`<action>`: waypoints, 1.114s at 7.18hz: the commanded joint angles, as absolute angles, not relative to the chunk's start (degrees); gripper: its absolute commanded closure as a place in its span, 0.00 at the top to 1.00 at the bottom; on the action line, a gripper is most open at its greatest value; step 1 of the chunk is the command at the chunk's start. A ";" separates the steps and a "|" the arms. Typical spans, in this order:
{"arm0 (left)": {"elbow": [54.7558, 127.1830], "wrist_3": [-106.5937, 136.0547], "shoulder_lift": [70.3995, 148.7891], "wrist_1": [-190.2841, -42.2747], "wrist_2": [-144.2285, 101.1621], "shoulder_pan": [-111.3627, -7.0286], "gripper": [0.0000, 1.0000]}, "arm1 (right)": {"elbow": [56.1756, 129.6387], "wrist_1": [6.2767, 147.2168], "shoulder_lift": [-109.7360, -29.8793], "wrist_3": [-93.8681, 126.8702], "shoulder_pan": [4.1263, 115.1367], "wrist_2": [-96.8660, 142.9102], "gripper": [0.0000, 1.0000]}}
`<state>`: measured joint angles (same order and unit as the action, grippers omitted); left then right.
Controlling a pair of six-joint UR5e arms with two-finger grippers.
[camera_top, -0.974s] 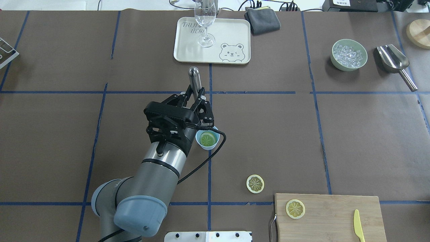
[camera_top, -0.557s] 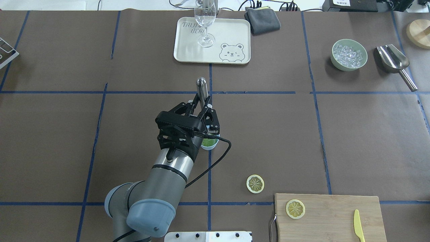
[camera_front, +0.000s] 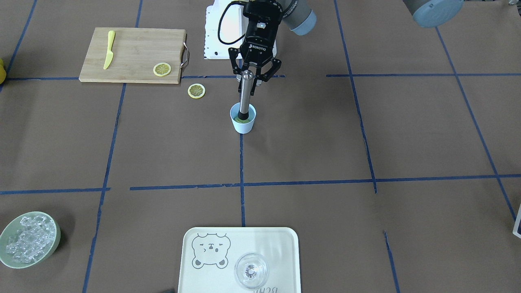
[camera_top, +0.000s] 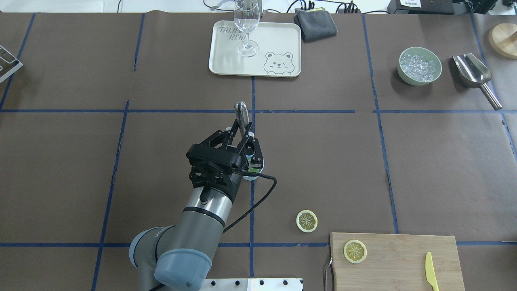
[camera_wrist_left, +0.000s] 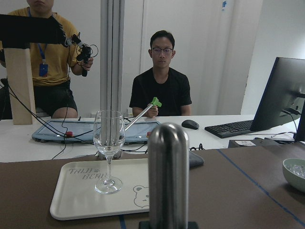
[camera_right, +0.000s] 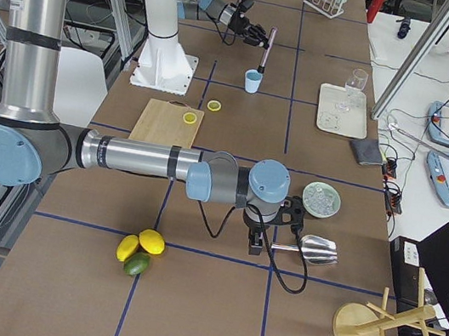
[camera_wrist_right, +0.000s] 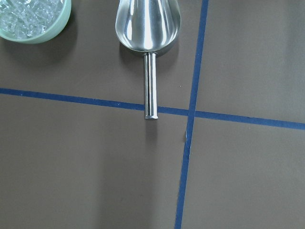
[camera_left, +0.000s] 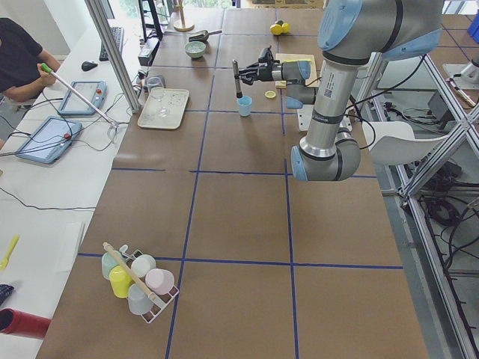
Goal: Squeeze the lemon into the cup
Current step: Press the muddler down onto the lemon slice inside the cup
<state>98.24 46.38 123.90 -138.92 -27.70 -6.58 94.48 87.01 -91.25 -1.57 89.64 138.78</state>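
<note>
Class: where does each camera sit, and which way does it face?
Front: opposite side of table, looking down; left hand grips pestle in cup.
Overhead: behind, looking forward and down; left arm.
Left end: along table; left arm near.
Right end: along table; right arm near.
Left wrist: faces glass past pestle.
Right wrist: down at scoop; no body.
Front, overhead share tray.

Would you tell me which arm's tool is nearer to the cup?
Left. The left tool hangs above the cup, gripping a pestle; the right tool is far off, by the scoop.
</note>
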 commanded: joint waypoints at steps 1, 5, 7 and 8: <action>97.74 46.05 123.84 -138.96 -25.14 -5.19 0.00 | 94.48 87.01 -91.23 -1.58 89.65 138.78 1.00; 96.51 46.32 123.84 -139.04 -25.31 -4.75 0.00 | 94.48 87.01 -91.32 -1.58 89.65 138.60 1.00; 96.15 46.41 123.84 -139.13 -25.49 -4.14 0.00 | 94.39 87.01 -91.23 -1.58 89.65 138.52 1.00; 96.15 46.49 123.84 -139.30 -25.58 -3.87 0.00 | 94.31 87.01 -91.23 -1.58 89.65 138.52 1.00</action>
<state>96.22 46.41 123.84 -139.16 -25.48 -4.26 94.38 87.01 -91.24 -1.58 89.65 138.55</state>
